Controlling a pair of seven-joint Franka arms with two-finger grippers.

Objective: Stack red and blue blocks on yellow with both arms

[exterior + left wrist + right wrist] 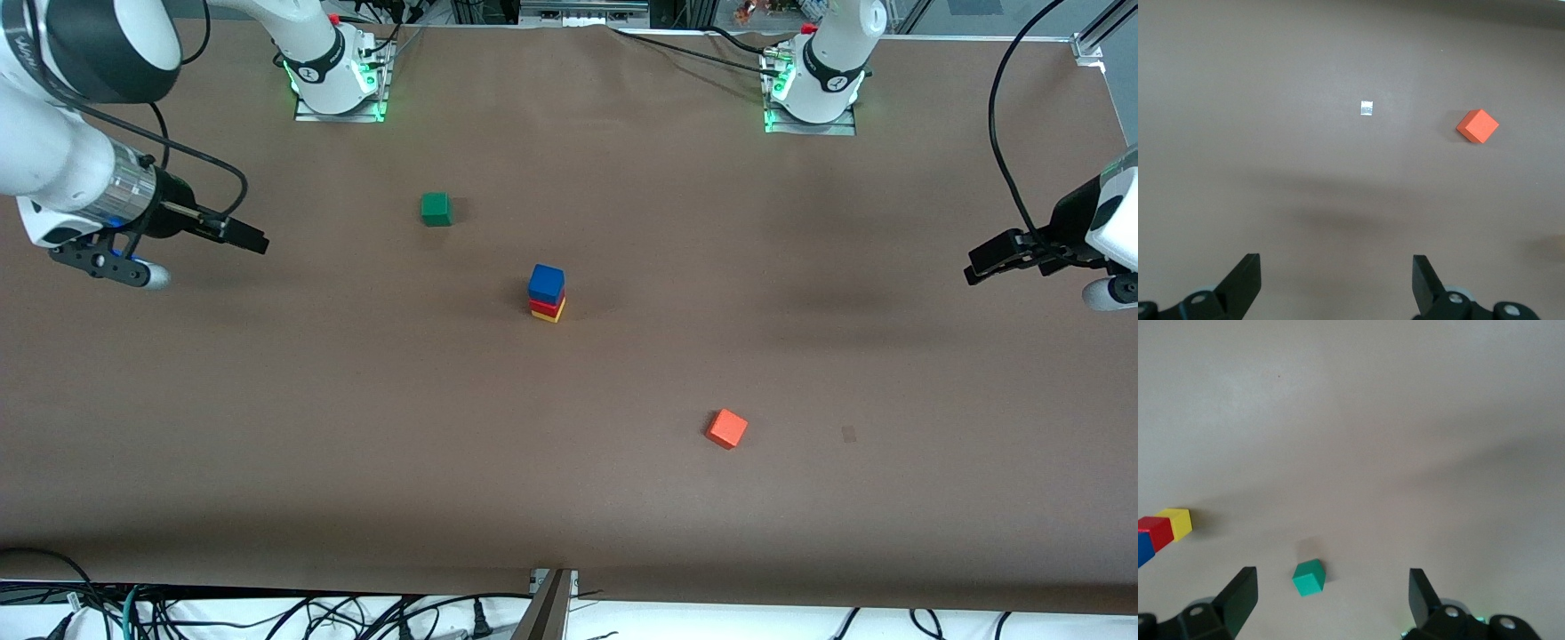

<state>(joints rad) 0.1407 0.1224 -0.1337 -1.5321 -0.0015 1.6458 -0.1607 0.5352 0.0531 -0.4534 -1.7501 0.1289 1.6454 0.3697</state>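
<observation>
Nearest to the front camera lies the orange-red cube (726, 428), apart from everything; it is not part of the task and no danger comes from it. Farther, at the middle of the table (356, 427), stands the tower: the yellow cube (551, 312) at the bottom, the red block (545, 306) on it, the blue block (546, 284) on top, so the stacking looks finished. The blue one seems to sit a little off-centre, so a shake of the table could tip it. Farther again is the green cube (436, 209). The left gripper (985, 263) and the right gripper (250, 236) hang wide and empty over the table's two ends; a careless sweep toward the middle could knock the tower
</observation>
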